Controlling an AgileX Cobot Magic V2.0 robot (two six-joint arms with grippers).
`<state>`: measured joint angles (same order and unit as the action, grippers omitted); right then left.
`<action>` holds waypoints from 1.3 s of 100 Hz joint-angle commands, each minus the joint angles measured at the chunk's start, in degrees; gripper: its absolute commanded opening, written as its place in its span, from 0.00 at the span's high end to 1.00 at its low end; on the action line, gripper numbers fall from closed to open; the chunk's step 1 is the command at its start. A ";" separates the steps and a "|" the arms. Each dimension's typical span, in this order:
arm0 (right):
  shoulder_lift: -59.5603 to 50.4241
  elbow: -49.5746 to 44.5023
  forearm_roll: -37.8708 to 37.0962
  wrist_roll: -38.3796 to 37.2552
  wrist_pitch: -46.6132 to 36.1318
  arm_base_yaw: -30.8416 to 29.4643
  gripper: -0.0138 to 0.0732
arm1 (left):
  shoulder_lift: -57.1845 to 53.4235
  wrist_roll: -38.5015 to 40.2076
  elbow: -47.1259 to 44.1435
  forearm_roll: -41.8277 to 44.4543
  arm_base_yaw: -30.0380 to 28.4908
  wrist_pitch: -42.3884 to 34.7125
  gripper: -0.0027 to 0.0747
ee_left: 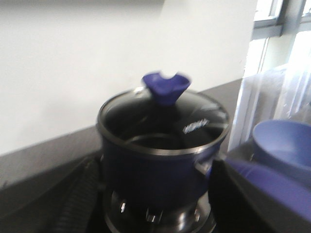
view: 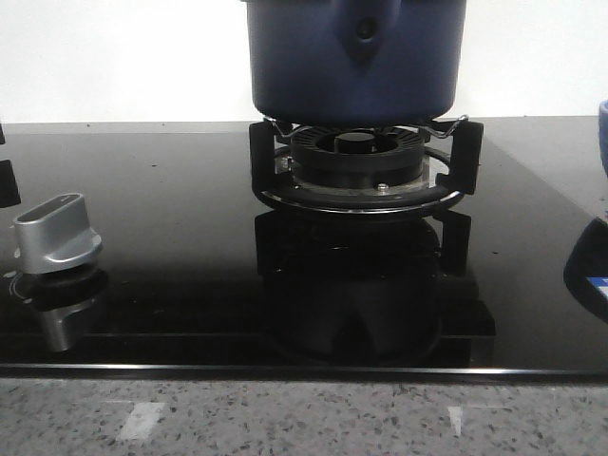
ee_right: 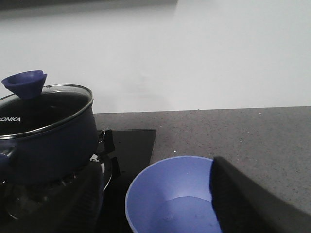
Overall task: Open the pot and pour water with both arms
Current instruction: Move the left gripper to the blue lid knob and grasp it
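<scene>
The dark blue pot (view: 355, 57) stands on the gas burner (view: 361, 161) at the back middle, its top cut off in the front view. In the left wrist view the pot (ee_left: 155, 170) has a glass lid (ee_left: 160, 119) on it, with a blue knob (ee_left: 166, 88). My left gripper (ee_left: 154, 170) is open, one finger (ee_left: 73, 199) to each side of the pot and apart from it. My right gripper (ee_right: 155, 172) is open over a lighter blue bowl (ee_right: 170, 199) with what looks like water in it. Neither gripper shows in the front view.
A silver stove knob (view: 57, 233) sits on the black glass hob (view: 171, 237) at the left. The bowl's rim (view: 602, 133) shows at the right edge, beside the hob. Behind is a white wall, in front a speckled stone counter (view: 304, 418).
</scene>
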<state>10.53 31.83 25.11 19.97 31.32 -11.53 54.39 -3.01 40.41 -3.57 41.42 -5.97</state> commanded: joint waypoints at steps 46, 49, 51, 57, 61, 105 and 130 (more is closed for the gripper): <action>1.21 1.17 0.50 0.90 -3.20 -0.15 0.34 | 4.57 0.08 14.92 4.98 2.35 8.36 0.47; 1.21 1.17 0.50 0.90 -3.06 -0.15 0.34 | 4.57 -0.03 14.92 4.98 2.62 8.36 0.47; 1.21 1.17 0.50 0.90 -3.06 -0.15 0.34 | 4.57 -0.03 14.92 4.98 2.64 8.12 0.47; 1.21 1.17 0.50 0.90 -3.07 -0.15 0.34 | 4.57 -0.03 14.92 4.81 2.64 7.34 0.47; 1.21 1.17 0.50 0.90 -3.07 -0.15 0.34 | 4.57 -0.03 14.92 5.22 2.64 6.74 0.47; 1.21 1.17 0.50 0.90 -2.76 -0.15 0.34 | 4.57 -0.03 14.92 6.10 2.64 5.97 0.47; 1.21 1.17 0.50 0.90 -2.76 -0.15 0.34 | 4.57 -0.03 14.92 6.89 2.64 6.73 0.47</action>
<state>10.53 31.83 25.11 20.19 32.52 -11.53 59.58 -3.27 53.18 3.17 43.73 4.85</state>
